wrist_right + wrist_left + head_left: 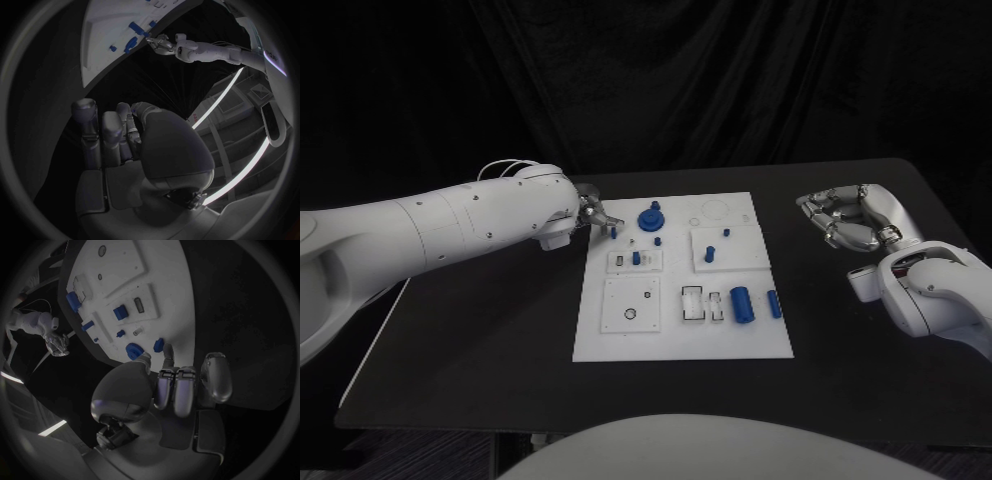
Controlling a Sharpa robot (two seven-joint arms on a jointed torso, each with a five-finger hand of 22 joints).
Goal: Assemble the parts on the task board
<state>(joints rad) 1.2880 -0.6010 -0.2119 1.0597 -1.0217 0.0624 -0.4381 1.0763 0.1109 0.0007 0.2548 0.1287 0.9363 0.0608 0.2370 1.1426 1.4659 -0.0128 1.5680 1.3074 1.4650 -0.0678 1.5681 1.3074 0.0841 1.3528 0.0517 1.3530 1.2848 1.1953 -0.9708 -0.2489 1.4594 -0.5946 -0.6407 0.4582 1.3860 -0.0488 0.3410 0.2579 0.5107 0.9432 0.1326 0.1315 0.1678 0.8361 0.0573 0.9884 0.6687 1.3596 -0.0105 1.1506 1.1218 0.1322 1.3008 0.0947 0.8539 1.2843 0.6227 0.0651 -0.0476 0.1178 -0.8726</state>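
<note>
Reaching over the far-left corner of the task board with my left hand; fingertips sit at a small blue peg by the board's left edge. From the left wrist view a fingertip looks to touch the peg, but whether it is pinched I cannot tell. My right hand hovers off the board's right side above the worktop, fingers curled in, holding nothing.

Peg: short, stubby, blue, standing beside the round blue knob. Judged light and rigid, hard plastic, likely slick against metal fingers; best taken by its sides between thumb and one fingertip, low enough not to tip it.

Further out: a blue cylinder and a slimmer blue piece lie on the board's right half; other small blue pegs stand in white blocks mid-board.
</note>
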